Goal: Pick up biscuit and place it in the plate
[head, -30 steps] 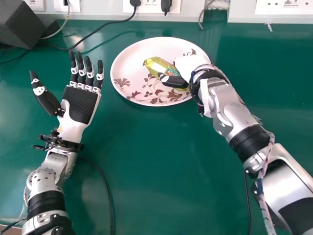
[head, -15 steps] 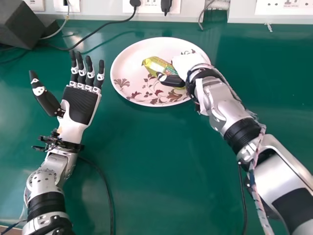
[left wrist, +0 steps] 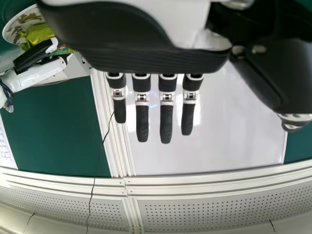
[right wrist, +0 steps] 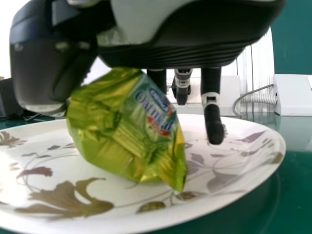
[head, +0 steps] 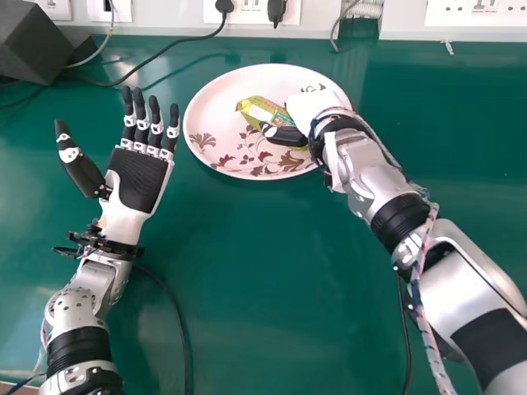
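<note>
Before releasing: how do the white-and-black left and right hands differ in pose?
The left hand is beside the floral white plate, the right hand over it. The left's palm faces the head camera; the right's back does. The left is open, empty; the right has the shiny green biscuit packet between thumb and fingers. Both look alike in build.

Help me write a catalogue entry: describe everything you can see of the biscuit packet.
The biscuit packet has a shiny, crinkled wrapper that looks like foil or plastic film, yellow-green with a printed panel in blue, white and red. It looks closed, with creased sides and a pointed lower corner. It leans, tilted, over the patterned plate, its lower end apparently meeting the surface. The right hand holds its upper part, thumb on one side and fingers on the other. The biscuit itself is hidden inside.
</note>
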